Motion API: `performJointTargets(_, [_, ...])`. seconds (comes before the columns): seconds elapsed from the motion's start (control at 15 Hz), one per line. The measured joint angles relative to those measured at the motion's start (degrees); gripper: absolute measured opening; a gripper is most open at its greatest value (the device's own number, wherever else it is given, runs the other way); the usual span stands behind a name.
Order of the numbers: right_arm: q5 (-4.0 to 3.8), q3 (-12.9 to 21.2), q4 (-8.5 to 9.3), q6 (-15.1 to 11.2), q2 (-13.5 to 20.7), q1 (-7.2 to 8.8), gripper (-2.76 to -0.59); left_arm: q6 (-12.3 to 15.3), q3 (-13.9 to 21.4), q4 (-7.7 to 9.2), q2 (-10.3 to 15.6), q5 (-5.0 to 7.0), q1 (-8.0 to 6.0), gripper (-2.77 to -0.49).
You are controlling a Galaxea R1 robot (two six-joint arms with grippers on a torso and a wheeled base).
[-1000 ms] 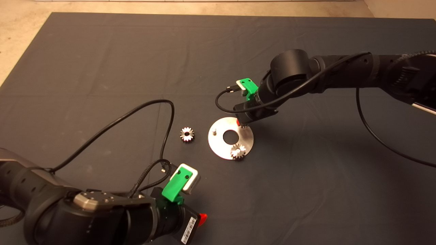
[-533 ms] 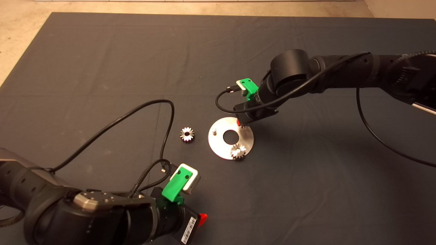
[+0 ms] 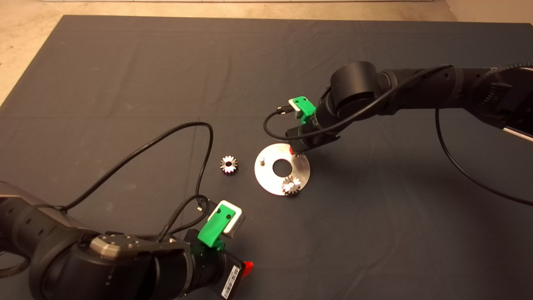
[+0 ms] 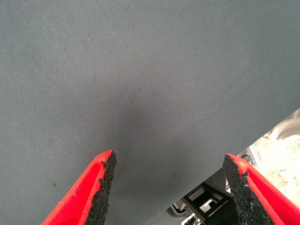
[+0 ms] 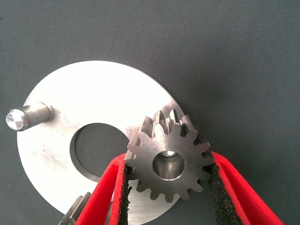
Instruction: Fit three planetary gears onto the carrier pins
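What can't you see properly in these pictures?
- Head view: the right gripper and its gear are mostly hidden under the black arm.
- Right wrist view: the gear held in the jaws covers its pin; only a glint shows through the hole, so how far down it sits is unclear.
- Right wrist view: the mounted gear is cut off by the edge.
- Left wrist view: no gear or disc shows.

1. I see red fingers (image 5: pixel 110 192) with black pads on the right gripper (image 5: pixel 168 197).
2. Between them, a dull steel-grey gear (image 5: pixel 168 161).
3. Beneath it, a bright silver disc (image 5: pixel 79 108).
4. Around everything, a plain dark grey mat (image 3: pixel 125 83).
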State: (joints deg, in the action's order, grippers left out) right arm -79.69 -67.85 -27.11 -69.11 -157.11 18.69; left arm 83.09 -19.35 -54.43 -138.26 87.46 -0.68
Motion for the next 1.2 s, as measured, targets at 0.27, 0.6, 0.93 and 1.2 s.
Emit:
performJointTargets(0.27, [-0.01, -0.22, -0.01, 0.28, 0.0, -0.12, -2.37, 0.01, 0.0, 0.0, 0.01, 0.0, 0.0, -1.64])
performJointTargets(0.6, [-0.02, -0.26, -0.06, 0.28, -0.01, -0.12, -2.37, 0.01, 0.0, 0.0, 0.01, 0.0, 0.0, -1.64])
performJointTargets(0.93, [-0.05, -0.26, -0.06, 0.28, -0.02, -0.12, -2.35, -0.01, 0.0, 0.0, 0.01, 0.0, 0.0, -1.64])
performJointTargets(1.2, [-0.27, -0.26, -0.08, 0.28, -0.02, -0.12, -2.28, -0.01, 0.0, 0.0, -0.01, 0.0, 0.0, -1.64])
